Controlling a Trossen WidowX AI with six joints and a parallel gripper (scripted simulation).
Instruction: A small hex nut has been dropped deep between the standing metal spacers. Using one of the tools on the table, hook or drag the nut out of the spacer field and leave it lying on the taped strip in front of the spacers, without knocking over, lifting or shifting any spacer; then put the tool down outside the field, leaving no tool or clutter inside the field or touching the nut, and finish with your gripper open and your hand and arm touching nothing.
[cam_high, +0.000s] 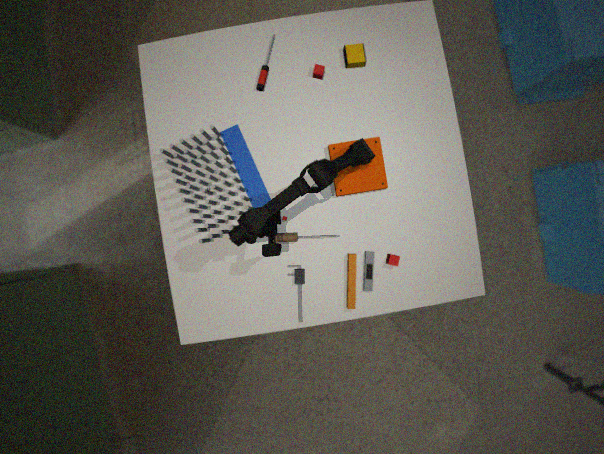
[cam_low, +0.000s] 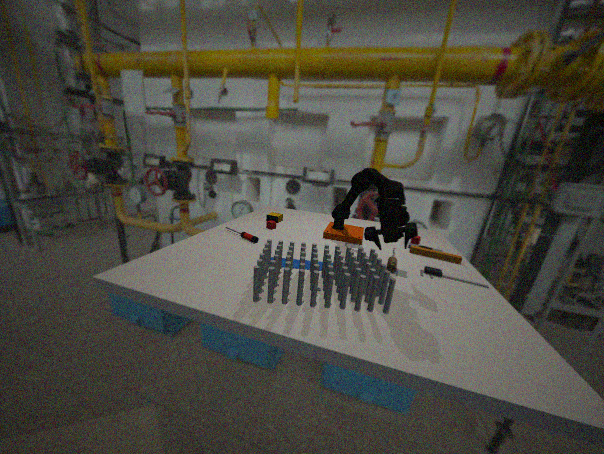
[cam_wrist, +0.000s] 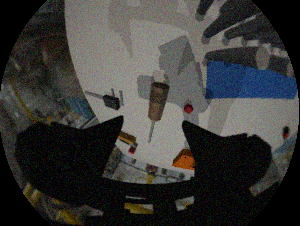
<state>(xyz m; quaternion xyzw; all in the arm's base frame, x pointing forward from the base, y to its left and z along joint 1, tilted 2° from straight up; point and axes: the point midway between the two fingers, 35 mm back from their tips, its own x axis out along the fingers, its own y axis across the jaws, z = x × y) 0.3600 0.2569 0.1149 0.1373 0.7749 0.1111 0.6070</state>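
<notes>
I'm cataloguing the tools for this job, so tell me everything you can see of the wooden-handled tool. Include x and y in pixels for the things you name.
The wooden-handled tool (cam_high: 287, 237) (cam_low: 392, 263) (cam_wrist: 158, 102) has a stubby brown handle, apparently wood, and a thin, straight grey shaft that looks like metal. It lies flat on the white table (cam_high: 400, 115) (cam_low: 190, 265) (cam_wrist: 95, 55), outside the spacer field, beneath the open gripper, which does not hold it. The shaft's tip is too small to make out.

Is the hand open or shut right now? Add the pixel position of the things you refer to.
Open: the hand (cam_low: 391, 241) (cam_wrist: 154, 121) has its black fingertips spread wide in the wrist view, nothing between them.
</notes>
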